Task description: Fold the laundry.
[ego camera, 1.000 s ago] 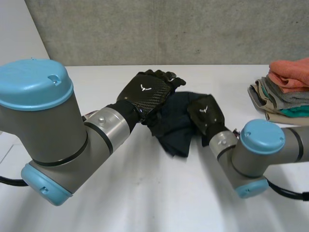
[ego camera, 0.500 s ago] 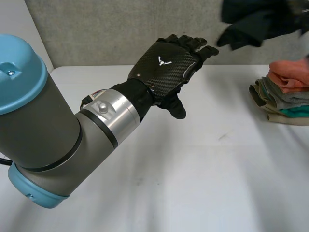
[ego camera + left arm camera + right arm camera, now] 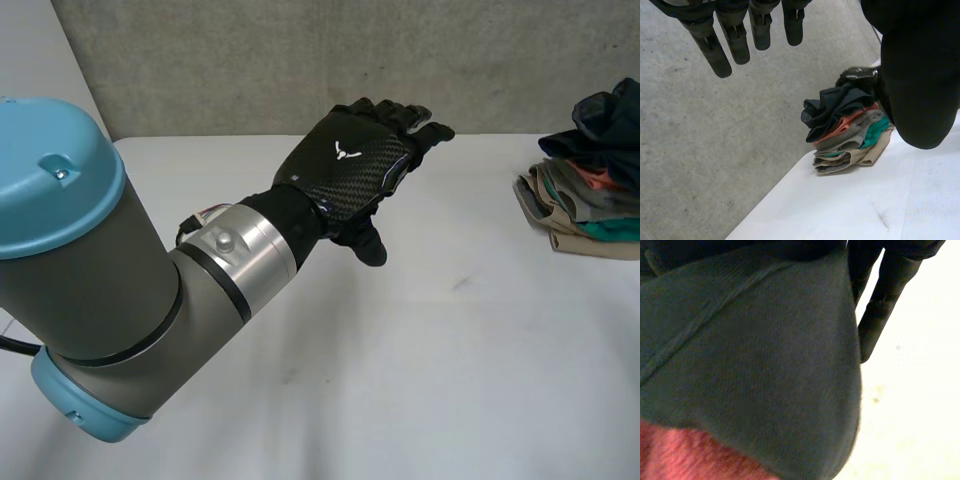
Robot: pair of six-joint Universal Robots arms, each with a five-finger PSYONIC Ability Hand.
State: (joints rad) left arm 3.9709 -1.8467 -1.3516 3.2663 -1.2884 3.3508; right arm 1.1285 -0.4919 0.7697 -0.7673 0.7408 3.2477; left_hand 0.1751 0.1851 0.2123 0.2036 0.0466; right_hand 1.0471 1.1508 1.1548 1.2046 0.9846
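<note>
Evidently the job is near its end; the dark garment [image 3: 603, 122] lies bunched on top of the pile of folded clothes [image 3: 580, 215] at the right side of the table [image 3: 400, 380], looking more dropped than neatly folded; the right hand [image 3: 875, 315] is at it, though whether it grips the cloth I cannot tell; the left hand [image 3: 345, 165] hovers over the table's middle, fingers [image 3: 740, 40] straight and loosely apart, holding nothing; what remains, I judge, is letting go and perhaps squaring that top piece.

The left arm [image 3: 120, 300] reaches from the near left toward the far middle. The left hand [image 3: 355, 165] floats with its back up and its fingers [image 3: 715, 45] straight. The right hand [image 3: 875, 325] is far right, mostly hidden, so I can't tell its grip.
</note>
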